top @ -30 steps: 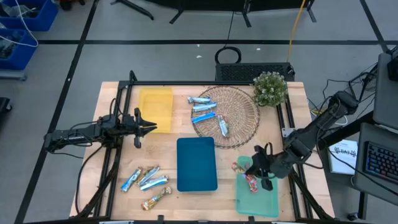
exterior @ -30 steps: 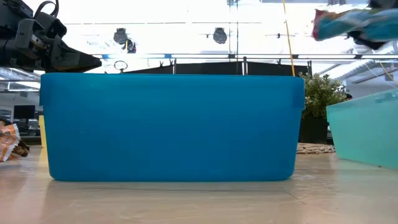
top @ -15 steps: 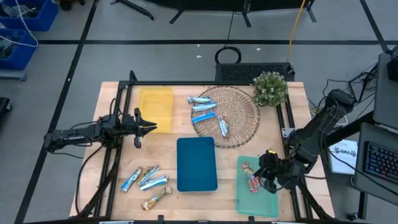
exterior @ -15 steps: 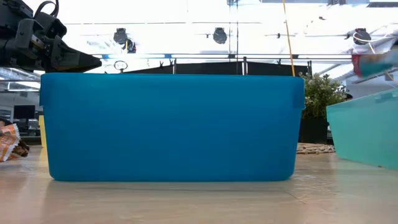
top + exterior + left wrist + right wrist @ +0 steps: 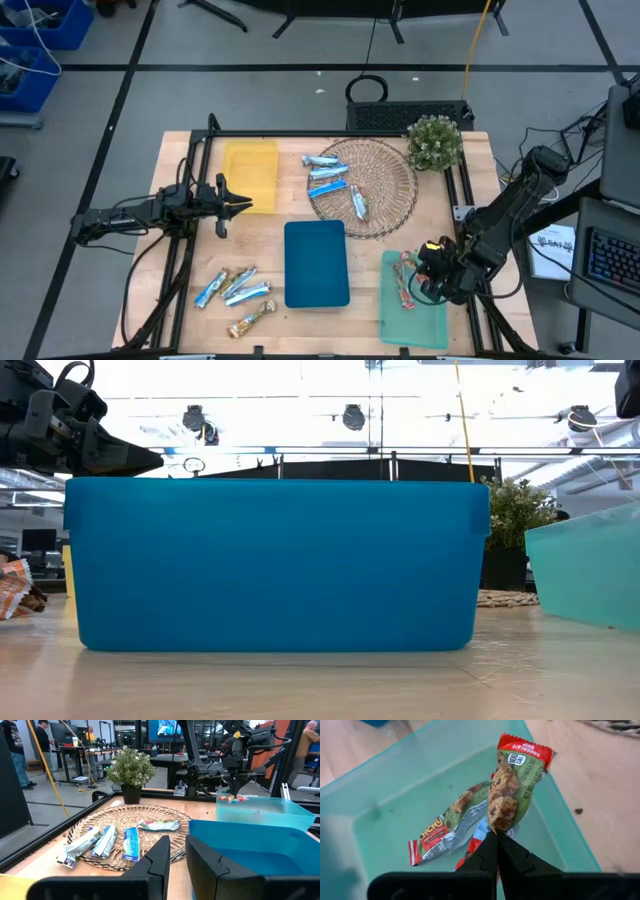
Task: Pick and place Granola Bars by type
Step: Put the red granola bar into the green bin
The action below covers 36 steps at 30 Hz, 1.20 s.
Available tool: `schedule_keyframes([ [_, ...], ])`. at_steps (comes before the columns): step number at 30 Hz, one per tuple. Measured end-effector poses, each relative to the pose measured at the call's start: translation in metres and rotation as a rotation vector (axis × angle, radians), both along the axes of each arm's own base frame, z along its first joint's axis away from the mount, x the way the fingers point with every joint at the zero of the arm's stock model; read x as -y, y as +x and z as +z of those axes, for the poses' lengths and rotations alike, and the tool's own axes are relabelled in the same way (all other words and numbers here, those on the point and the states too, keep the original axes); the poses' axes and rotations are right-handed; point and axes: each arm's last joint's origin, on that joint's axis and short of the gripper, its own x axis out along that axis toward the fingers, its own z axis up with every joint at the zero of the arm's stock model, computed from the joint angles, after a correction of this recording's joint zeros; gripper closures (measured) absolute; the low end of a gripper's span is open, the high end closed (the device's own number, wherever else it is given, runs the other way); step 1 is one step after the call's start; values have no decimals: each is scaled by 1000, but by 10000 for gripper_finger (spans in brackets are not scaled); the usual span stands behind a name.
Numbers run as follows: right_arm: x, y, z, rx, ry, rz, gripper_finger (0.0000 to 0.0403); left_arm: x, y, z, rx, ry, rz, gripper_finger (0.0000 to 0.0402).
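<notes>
- The right pincer [image 5: 496, 837] is squeezed shut on the end of a red-and-green granola bar [image 5: 514, 780], holding it over the green tray [image 5: 395, 775].
- Two more bars with red ends [image 5: 447, 832] already lie in that tray, just under the held one.
- The bar looks light and thin. Its shiny wrapper is probably slippery and crinkly, and the snack inside may crack if it is squeezed hard.
- A good place to hold such a bar is the flat sealed end of the wrapper, or across its narrow middle.
- The tray has low walls, but the held bar's far end reaches over the rim, so it may catch there if dropped straight down.
- The left pincer [image 5: 240, 204] waits in the air beside the yellow tray [image 5: 250, 172]. Its two fingers are only a little apart and hold nothing.
- Four blue-and-silver bars [image 5: 327, 176] lie on the round woven mat [image 5: 390, 180], close together but not stacked.
- More bars [image 5: 232, 286] lie on the bare desk [image 5: 190, 265], to the left of the blue tray [image 5: 316, 265]. One tan bar [image 5: 250, 319] lies near the desk's front edge, so a push there could slide it off.
- There is open wood around those loose bars, so a pincer should have room to come down from above.
- A small potted plant [image 5: 434, 143] stands at the far right corner, just beside the mat, and an arm reaching there should keep clear of it.
</notes>
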Motion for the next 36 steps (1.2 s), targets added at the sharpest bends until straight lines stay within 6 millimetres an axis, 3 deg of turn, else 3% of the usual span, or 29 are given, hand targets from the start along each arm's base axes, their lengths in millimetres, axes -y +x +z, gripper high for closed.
schedule_keyframes([
  [18,-13,9,-1,44,112,16,403,0,0,0,0,0,0,334],
  [26,-28,19,-14,41,151,15,403,0,0,0,0,0,0,334],
  [36,-35,24,-38,-54,164,-182,403,0,0,0,0,0,0,334],
])
